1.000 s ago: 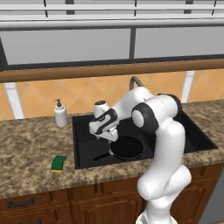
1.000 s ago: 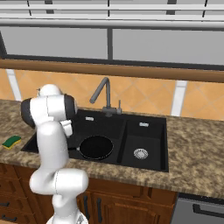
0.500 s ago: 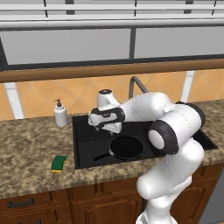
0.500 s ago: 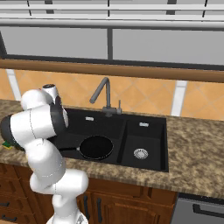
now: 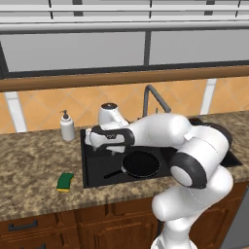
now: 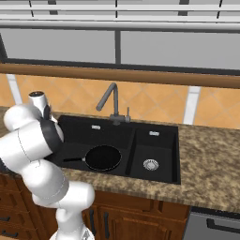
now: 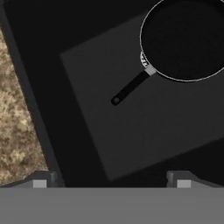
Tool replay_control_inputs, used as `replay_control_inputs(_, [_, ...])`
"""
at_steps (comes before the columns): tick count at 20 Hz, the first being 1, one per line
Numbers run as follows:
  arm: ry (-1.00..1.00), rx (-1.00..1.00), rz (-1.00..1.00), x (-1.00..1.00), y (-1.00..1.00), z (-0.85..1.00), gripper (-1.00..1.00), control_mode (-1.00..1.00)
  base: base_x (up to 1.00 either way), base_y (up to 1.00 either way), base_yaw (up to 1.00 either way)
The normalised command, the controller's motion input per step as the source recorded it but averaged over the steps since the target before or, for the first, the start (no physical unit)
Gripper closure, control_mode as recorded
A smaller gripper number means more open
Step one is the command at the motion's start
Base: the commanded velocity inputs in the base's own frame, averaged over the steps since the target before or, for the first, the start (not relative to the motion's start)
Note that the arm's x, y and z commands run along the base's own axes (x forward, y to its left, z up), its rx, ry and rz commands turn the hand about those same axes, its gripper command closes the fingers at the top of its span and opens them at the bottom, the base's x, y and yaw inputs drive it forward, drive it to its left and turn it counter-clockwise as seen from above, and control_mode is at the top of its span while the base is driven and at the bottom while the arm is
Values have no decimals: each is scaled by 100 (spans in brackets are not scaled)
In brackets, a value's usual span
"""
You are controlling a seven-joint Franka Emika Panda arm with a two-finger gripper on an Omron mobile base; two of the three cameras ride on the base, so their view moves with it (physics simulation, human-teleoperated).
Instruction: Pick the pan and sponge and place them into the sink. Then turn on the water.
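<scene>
The black pan [image 5: 141,164] lies flat on the floor of the sink's [image 5: 85,168] wide left basin, its thin handle pointing to the front left. My gripper [image 5: 101,144] hangs open and empty over the left part of that basin, left of the pan and above it. In the hand view the pan [image 7: 183,41] is at the upper right, its handle [image 7: 131,87] running toward the middle, and the fingertips [image 7: 39,182] stand wide apart above the bare sink floor [image 7: 131,135]. The green and yellow sponge [image 5: 64,181] rests on the counter, front left of the sink. No water runs from the gooseneck faucet [image 5: 153,97].
A white soap dispenser [image 5: 67,126] stands on the counter left of the sink's back left corner. In the right base view the pan [image 6: 103,158] sits left of the divider [image 6: 132,150], and the faucet [image 6: 111,101] rises behind it. The granite counter edge [image 7: 17,113] runs along the basin's left wall.
The hand has shifted left across the left basin, away from the pan, while the elbow swung out to the right. The jaws stayed open. Pan and sponge have not moved.
</scene>
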Motion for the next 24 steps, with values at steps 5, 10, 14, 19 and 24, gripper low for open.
replay_control_inputs(5, [6,-3,18,-4,55,6,-100,-100,0,0,0])
replay_control_inputs(10, [3,-2,21,-1,26,-3,-100,-100,0,0,0])
replay_control_inputs(14, [2,-11,9,-1,27,-20,-100,-100,0,0,0])
replay_control_inputs(19, [0,-2,1,0,63,-16,-100,-100,0,0,0])
replay_control_inputs(24, [0,0,3,-8,49,-8,-100,-100,0,0,0])
